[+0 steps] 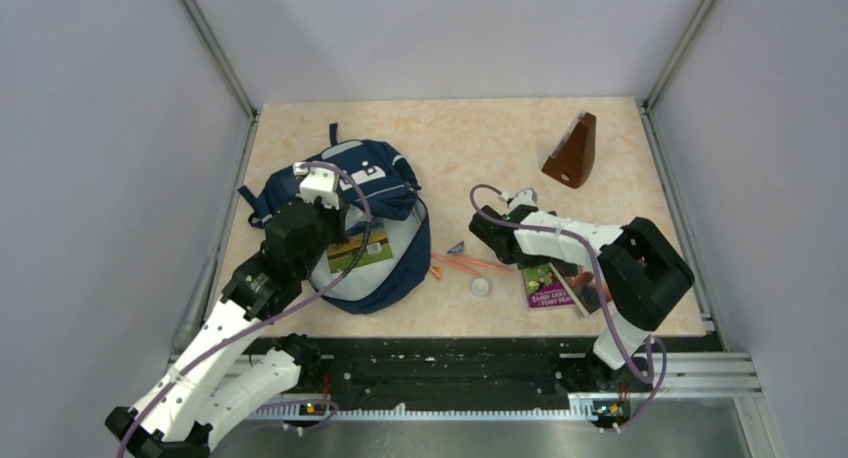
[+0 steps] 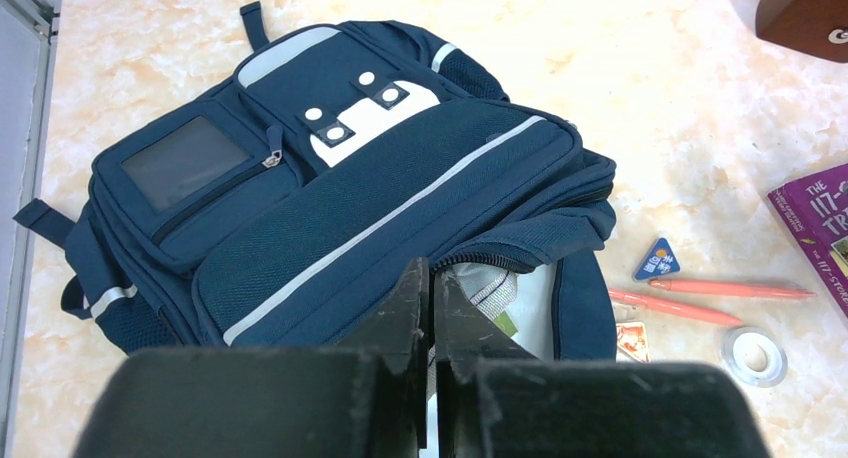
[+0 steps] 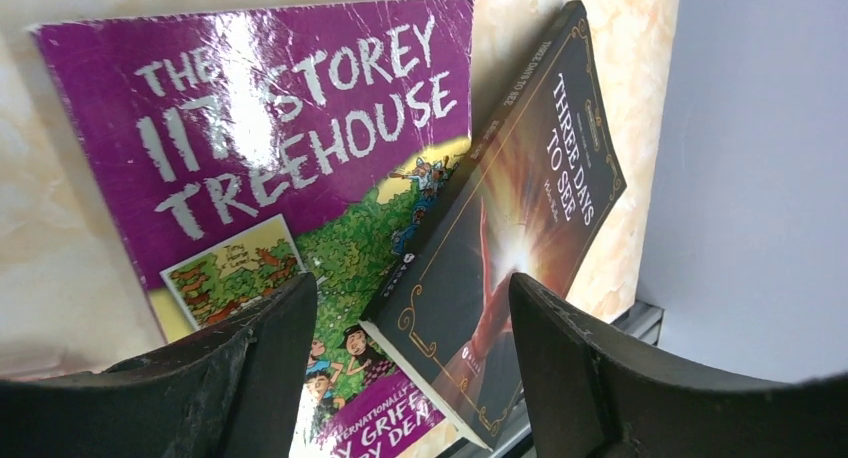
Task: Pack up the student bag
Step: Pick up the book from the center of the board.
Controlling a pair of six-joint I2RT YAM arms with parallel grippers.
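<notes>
The large navy blue fabric student bag (image 2: 330, 208) lies unzipped on the left of the beige marbled surface (image 1: 480, 138). The left claw (image 2: 430, 278) is pressed together above its opening — the right claw (image 3: 410, 293) stands apart over a purple paperback (image 3: 250, 148) and a dark book (image 3: 520, 198).

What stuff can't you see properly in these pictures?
- Inside of the student bag: left wrist view, its flap and the shut left gripper cover most of it.
- Purple book, lower cover: right wrist view, the open right gripper and the dark book hide it.
- Brown wooden thing: left wrist view, cut off by the corner; top view, too small to name.
- Whether the left gripper pinches the flap: its own fingers hide that.
</notes>
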